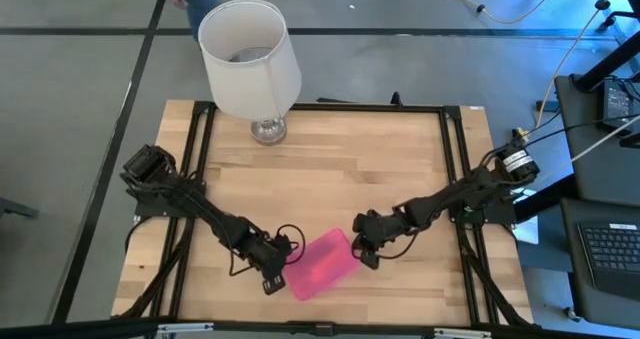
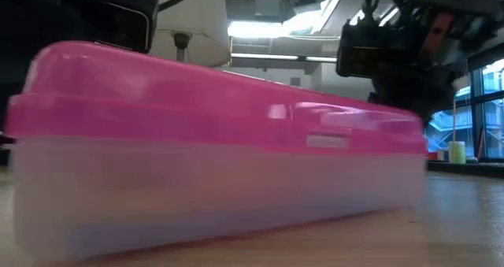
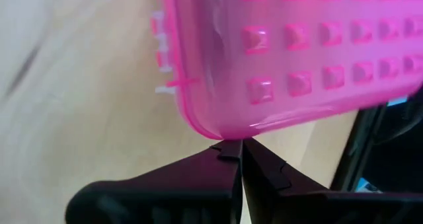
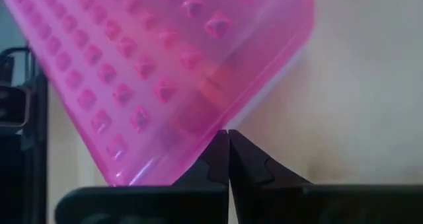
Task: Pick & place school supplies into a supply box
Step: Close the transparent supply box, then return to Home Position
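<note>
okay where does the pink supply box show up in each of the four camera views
High view: supply box at the table's near edge, between the left gripper and the right gripper.
Low view: supply box fills most of the picture, lid shut.
Left wrist view: its dotted lid beyond the shut fingertips.
Right wrist view: lid likewise.
Shared landmark: the wooden table.

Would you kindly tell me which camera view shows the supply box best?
The low view: the supply box fills it side-on, pink lid shut over the clear base. The high view shows it small between both arms; the wrist views show only corners of its dotted lid.
</note>
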You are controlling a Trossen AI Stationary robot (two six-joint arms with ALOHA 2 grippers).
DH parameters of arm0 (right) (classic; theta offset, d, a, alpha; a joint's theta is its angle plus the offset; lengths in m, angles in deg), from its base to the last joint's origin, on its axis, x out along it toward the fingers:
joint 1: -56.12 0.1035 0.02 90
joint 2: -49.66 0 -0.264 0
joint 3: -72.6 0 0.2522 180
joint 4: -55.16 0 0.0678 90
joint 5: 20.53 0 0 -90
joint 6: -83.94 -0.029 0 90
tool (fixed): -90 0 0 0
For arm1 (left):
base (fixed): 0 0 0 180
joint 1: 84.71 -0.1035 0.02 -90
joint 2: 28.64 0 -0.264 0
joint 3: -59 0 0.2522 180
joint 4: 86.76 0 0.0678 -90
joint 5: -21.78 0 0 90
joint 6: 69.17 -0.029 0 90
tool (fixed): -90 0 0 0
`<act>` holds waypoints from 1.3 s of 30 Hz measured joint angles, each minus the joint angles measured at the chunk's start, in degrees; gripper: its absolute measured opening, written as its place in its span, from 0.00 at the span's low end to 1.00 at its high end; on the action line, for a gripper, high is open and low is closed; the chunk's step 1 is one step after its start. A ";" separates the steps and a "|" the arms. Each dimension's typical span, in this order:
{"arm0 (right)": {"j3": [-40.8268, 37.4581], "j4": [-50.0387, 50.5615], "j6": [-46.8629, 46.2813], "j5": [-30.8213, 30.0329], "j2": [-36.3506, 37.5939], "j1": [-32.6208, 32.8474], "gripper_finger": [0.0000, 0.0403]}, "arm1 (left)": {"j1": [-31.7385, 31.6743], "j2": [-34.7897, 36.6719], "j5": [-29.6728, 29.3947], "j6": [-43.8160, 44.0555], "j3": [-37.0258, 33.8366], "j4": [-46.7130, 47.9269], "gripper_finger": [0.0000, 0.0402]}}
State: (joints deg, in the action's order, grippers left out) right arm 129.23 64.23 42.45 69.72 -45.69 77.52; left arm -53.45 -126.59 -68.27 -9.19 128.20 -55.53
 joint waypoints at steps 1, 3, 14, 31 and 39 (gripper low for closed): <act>0.00 0.05 -0.49 0.13 0.00 0.55 0.01 | -0.40 0.01 -0.02 -0.46 0.00 0.18 0.01; 0.00 0.05 -1.85 0.46 0.00 1.77 0.01 | -1.25 0.07 -0.16 -1.33 0.00 0.68 0.01; 0.00 -0.80 -7.51 0.78 -0.02 7.59 0.00 | -7.23 -0.13 -4.31 -6.93 -0.17 1.86 0.01; 0.31 -0.04 -4.69 -3.33 5.44 8.06 0.05 | -6.50 12.00 -1.62 -8.72 0.28 8.25 0.01; 0.27 3.08 -2.15 -2.70 17.37 6.87 0.01 | -7.10 23.21 -4.28 -9.58 0.22 9.33 0.01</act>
State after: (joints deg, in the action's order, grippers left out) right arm 129.50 67.31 40.30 67.01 -28.33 84.39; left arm -60.55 -103.38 -72.55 -18.77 128.42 -46.20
